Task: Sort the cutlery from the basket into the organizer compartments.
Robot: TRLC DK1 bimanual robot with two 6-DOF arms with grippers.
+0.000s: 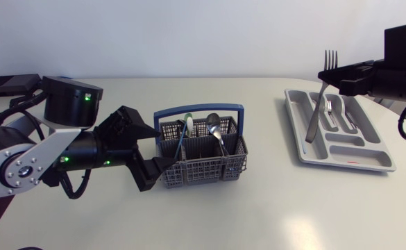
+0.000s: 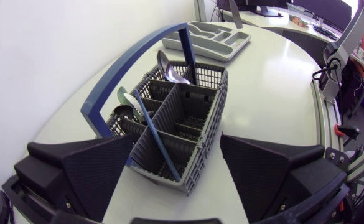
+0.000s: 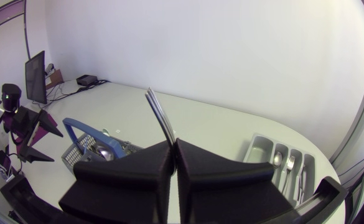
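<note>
Our right hand (image 1: 325, 75) is clenched on a fork (image 1: 316, 111) near its neck. The tines point up and the handle hangs tilted above the organizer (image 1: 348, 165), clear of its walls. The organizer lies toward the right far side of the surface (image 1: 272, 201), close to the curved edge there. A few pieces of cutlery (image 1: 336, 111) lie in its long middle compartments. In the right wrist view the two fingers (image 3: 126, 171) press together, with the fork rising from between them.

Our left hand (image 1: 158, 149) is released, its fingers spread wide to either side of the left end of the basket (image 1: 203, 167). We cannot tell whether the pads touch the mesh. In the left wrist view the basket's near corner sits between the fingers (image 2: 88, 168).

A spoon (image 1: 214, 125) and other utensils stand in the back compartments, and the blue carrying handle (image 1: 199, 109) arches over them. Basket and organizer stand well apart, with a broad stretch of surface between them and more in front of both.
</note>
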